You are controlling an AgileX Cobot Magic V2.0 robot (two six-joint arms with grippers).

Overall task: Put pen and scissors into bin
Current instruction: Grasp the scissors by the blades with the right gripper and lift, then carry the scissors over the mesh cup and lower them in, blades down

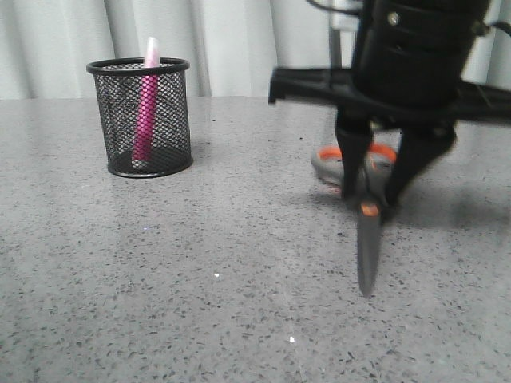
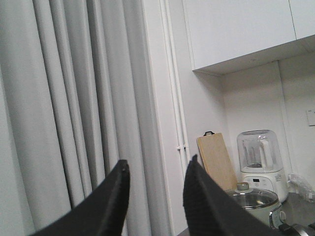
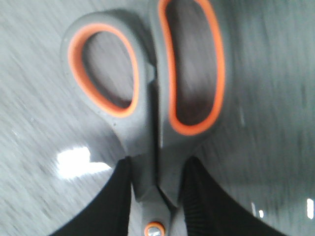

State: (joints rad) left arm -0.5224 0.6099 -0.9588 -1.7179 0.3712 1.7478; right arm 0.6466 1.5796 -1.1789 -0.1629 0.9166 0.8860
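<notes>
No legible text or labels.

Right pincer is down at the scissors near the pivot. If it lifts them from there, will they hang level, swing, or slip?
The scissors look rigid, so they shouldn't flop. The right pincer straddles the neck just above the orange pivot screw, with long blades on one side and bulky handles on the other, so they may tilt or swing. The smooth grey plastic there could slip; the blades appear closed.

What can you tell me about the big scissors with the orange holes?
The large scissors with grey blades and grey handles lie flat and closed on the speckled grey table, blade tips pointing toward the camera. Orange lines both finger loops, and the pivot screw is orange. The right gripper stands over them, its jaws on either side of the handle necks near the pivot.
</notes>
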